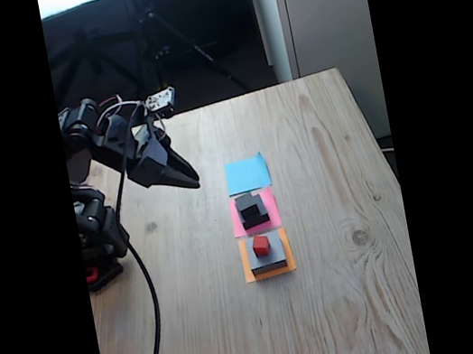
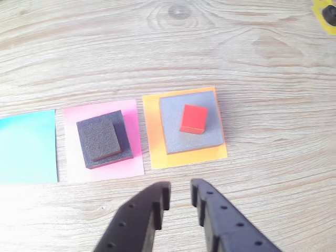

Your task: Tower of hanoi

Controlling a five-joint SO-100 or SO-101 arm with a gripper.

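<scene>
While nothing is held, the scene is set out as follows.

Tool: the tool (image 2: 179,195) is seen at the lower middle of the wrist view with its two black fingers (image 2: 157,202) slightly parted and nothing between them; in the fixed view the tool (image 1: 194,183) is raised above the bench at upper left, its tip pointed towards the paper squares.

Bench: a pale wooden bench (image 1: 350,303) carries everything; a knot in the grain is seen at right of the fixed view.

Orange paper square: the orange paper square (image 2: 152,157) lies right of centre in the wrist view, and the large flat grey block (image 2: 173,136) is laid on it.

Tiny red cube: the tiny red cube (image 2: 193,118) is set on top of the grey block, near its middle.

Pink paper square: the pink paper square (image 2: 134,163) lies just left of the orange one, with the medium black block (image 2: 123,152) placed on it.

Small black cube: the small black cube (image 2: 100,139) is stacked on the medium black block, shifted towards its left edge.

Blue paper square: the blue paper square (image 2: 26,147) is seen at the left edge of the wrist view, beside the pink one, with nothing on it.

Arm: the black arm (image 1: 103,228) and its cable (image 1: 156,319) are seen at the left of the fixed view.
</scene>
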